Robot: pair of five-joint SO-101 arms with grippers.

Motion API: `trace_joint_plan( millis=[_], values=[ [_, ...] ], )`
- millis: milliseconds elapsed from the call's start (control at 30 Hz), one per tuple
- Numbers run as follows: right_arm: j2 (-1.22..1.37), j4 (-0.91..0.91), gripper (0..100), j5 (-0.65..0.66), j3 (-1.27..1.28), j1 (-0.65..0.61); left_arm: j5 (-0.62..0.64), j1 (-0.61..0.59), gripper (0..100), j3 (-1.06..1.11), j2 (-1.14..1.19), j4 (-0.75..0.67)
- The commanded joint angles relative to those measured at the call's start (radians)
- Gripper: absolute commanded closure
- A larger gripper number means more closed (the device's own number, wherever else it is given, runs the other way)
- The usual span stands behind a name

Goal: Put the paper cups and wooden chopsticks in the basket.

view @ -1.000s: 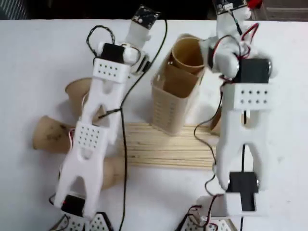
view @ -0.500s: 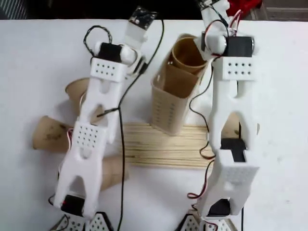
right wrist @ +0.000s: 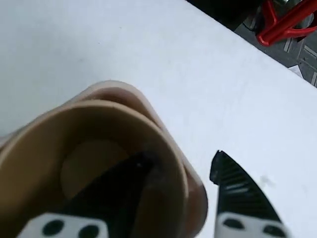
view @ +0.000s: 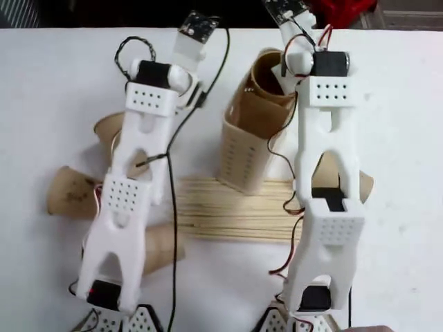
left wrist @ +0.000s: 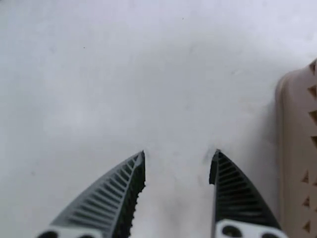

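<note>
A beige slotted basket (view: 242,152) stands mid-table with a paper cup (view: 266,72) in its far end. In the right wrist view that cup (right wrist: 94,148) fills the near side. My right gripper (right wrist: 181,156) is open and straddles it, one finger (right wrist: 124,183) inside the cup and the other outside the basket rim (right wrist: 195,193). My left gripper (left wrist: 178,153) is open over bare table, with the basket wall (left wrist: 297,148) beside it. A bundle of wooden chopsticks (view: 228,207) lies flat in front of the basket. Three more cups (view: 107,128) (view: 69,194) (view: 165,245) lie on their sides under the left arm.
Another paper cup (view: 361,183) lies partly hidden behind the right arm. The dark far edge of the table (view: 69,21) runs just beyond both wrists. A red object (right wrist: 287,20) sits on the floor past that edge. Open white tabletop (view: 408,104) lies at the far right.
The right arm has stretched out and swung left, bringing its wrist over the cup in the basket. The left arm has edged slightly left and away.
</note>
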Motion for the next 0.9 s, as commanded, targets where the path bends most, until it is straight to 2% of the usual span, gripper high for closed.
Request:
trace_joint_plan(
  millis=[0,67,200,300,400,600,733,867],
  values=[
    [0.013,-0.041,80.1,0.012,-0.044,0.016,-0.011,-0.035,77,-0.038,-0.076,0.005],
    [0.019,-0.041,82.7,0.012,-0.044,0.016,-0.011,-0.045,77,-0.038,-0.076,0.005],
    [0.018,-0.076,99.5,0.011,-0.046,0.018,-0.011,-0.082,77,-0.038,-0.076,0.002],
    [0.018,-0.077,98.2,-0.031,-0.046,0.024,-0.011,-0.119,77,-0.038,-0.076,0.003],
    [0.019,-0.059,98.3,-0.186,-0.071,0.041,-0.006,-0.153,77,-0.038,-0.076,0.003],
    [0.027,0.107,98.4,-0.462,-0.127,0.054,-0.003,-0.196,77,-0.038,-0.076,0.009],
    [0.042,0.122,98.4,-0.583,-0.127,0.056,-0.002,-0.216,77,-0.046,-0.076,0.051],
    [0.079,0.162,98.4,-0.637,-0.130,0.048,0.000,-0.252,77,-0.044,-0.084,0.092]
  ],
)
